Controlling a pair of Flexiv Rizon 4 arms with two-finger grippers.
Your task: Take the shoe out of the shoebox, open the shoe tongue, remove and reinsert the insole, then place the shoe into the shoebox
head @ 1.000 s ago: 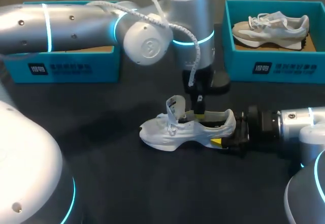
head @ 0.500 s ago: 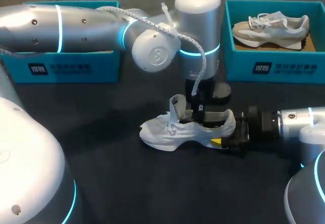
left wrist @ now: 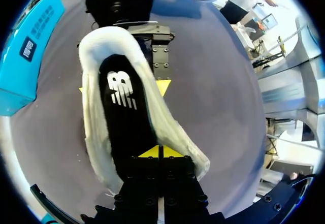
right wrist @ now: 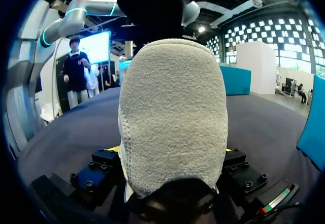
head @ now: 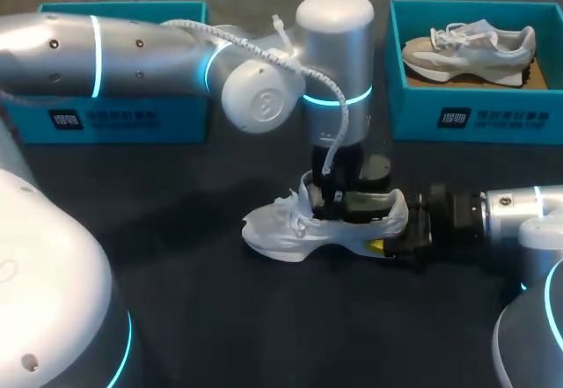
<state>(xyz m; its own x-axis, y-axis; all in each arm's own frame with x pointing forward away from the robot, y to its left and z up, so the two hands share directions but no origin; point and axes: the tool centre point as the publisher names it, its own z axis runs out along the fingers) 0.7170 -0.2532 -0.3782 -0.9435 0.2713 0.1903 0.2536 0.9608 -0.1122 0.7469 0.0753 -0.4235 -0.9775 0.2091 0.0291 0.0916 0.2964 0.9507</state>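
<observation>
Mid-worktop [head: 220, 318], the white shoe [head: 290, 230] stands on its sole, toe toward my left, with the black insole [left wrist: 124, 107] lying inside it. The right gripper [right wrist: 172, 150] lies low along the worktop, its fingers clamped on the heel from both sides. The left gripper [left wrist: 159, 154] points straight down into the shoe's opening, fingers pressed together over the insole; whether they pinch it I cannot tell. Well behind sit two teal boxes: the left box [head: 123, 117], partly hidden by the left arm, and the right box [head: 475, 122], holding a grey shoe [head: 471, 49].
</observation>
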